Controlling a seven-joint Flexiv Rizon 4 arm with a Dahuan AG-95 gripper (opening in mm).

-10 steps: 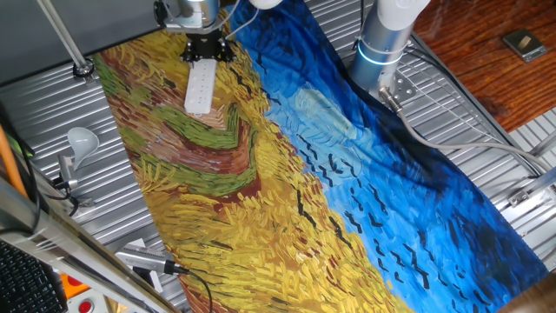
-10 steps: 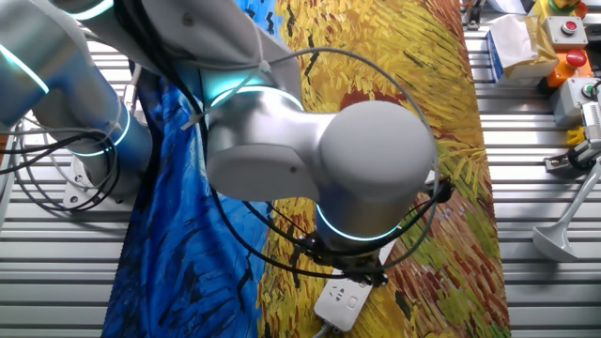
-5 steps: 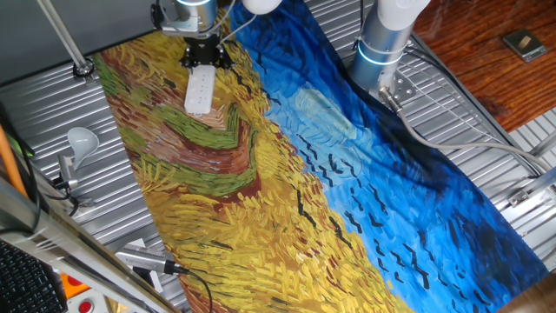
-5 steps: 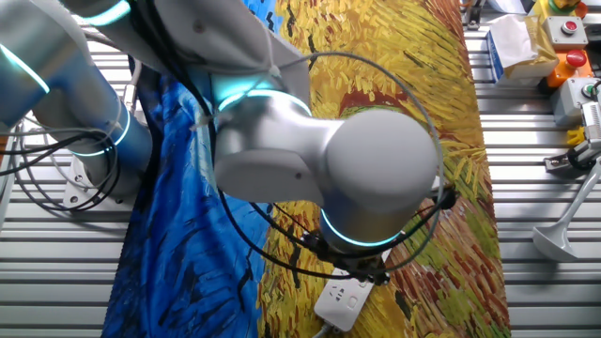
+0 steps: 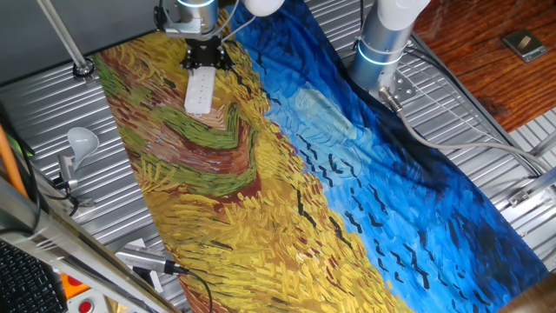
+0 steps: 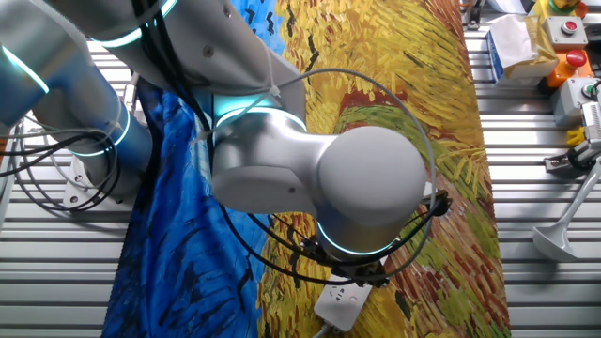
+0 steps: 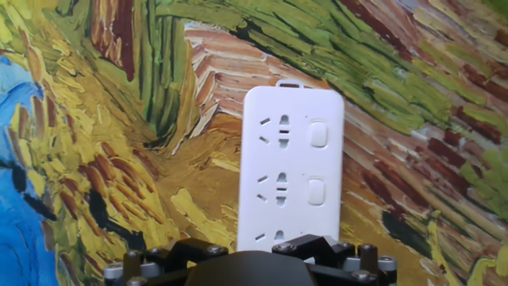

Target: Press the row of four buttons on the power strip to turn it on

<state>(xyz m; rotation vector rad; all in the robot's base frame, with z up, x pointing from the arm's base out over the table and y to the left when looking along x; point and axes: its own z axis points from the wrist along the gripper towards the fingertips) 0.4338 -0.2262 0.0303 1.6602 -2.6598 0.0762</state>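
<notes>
The power strip [image 5: 200, 89] is a white bar lying on the painted cloth left of centre in one fixed view. My gripper [image 5: 207, 61] hangs over its far end, black and seen from above. No view shows its fingertips. In the hand view the power strip [image 7: 290, 167] fills the centre. Two pale buttons [image 7: 318, 133] of the row sit along its right side beside the sockets. The near part of the row is hidden behind the dark hand body [image 7: 254, 268]. In the other fixed view the arm covers most of the power strip [image 6: 344, 302].
A white ladle lies left of the cloth. The arm's base [image 5: 382, 43] rises at the back right. Cables [image 6: 282, 249] loop around the wrist. Control boxes [image 6: 566, 42] sit at the table's corner.
The hand has shifted slightly over the strip's end, and the arm now covers a little more of the strip in the other fixed view. The strip has not moved.
</notes>
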